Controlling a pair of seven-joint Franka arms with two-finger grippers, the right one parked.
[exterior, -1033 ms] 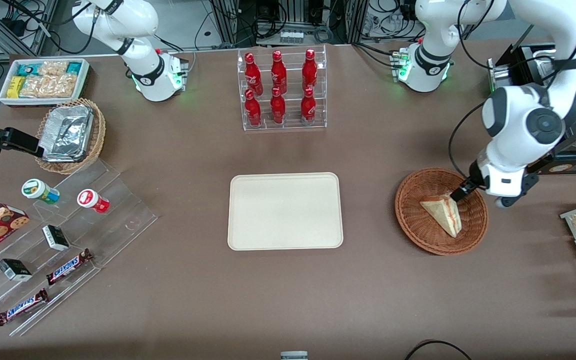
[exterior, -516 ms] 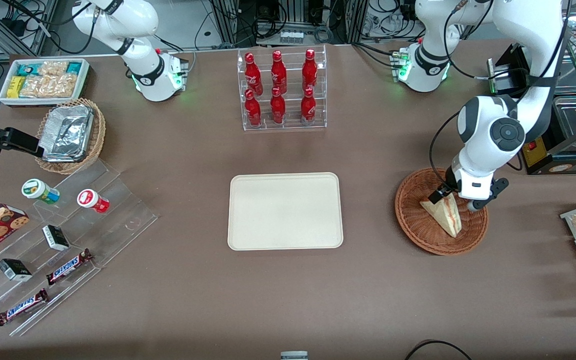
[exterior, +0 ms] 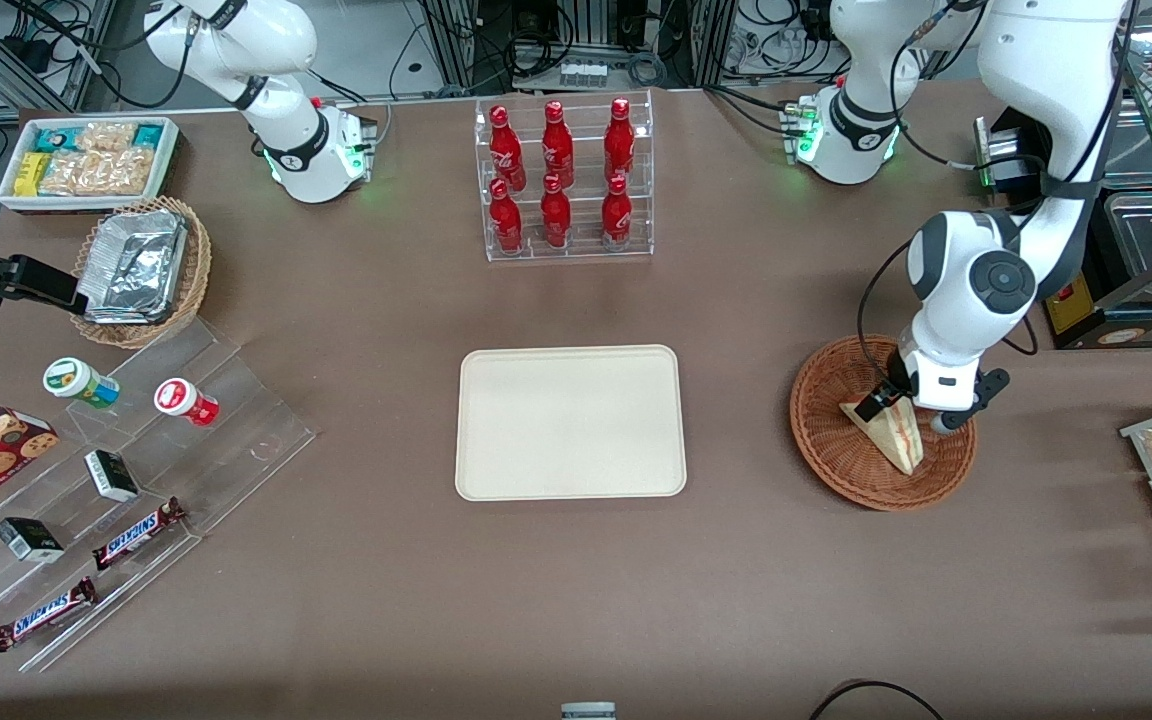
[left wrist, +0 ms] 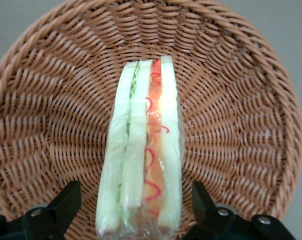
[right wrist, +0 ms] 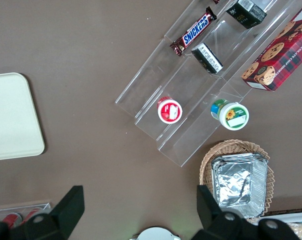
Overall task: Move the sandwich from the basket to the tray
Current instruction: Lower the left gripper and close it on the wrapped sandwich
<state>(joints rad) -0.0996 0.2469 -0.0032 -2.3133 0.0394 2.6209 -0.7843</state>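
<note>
Directly between the spread fingers of the tool (left wrist: pixel 136 212) the sandwich (left wrist: pixel 141 150) is seen, standing on edge in the basket (left wrist: pixel 231 110). Its long axis runs straight away from the tool, so both bread faces are presented to the fingers. The tray (exterior: pixel 570 421) lies well apart, toward the parked arm's end of the bench.

From my station I can read SNICKERS on two chocolate bars (exterior: pixel 139 533) lying on the clear stepped display stand (exterior: pixel 236 440); one of them (right wrist: pixel 193 31) shows the same brand in the right wrist view. The red cookie box (right wrist: pixel 277 54) beside that stand carries the words CHOCOLATE CHIP COOKIES along its edge. I can make out no other lettering.
</note>
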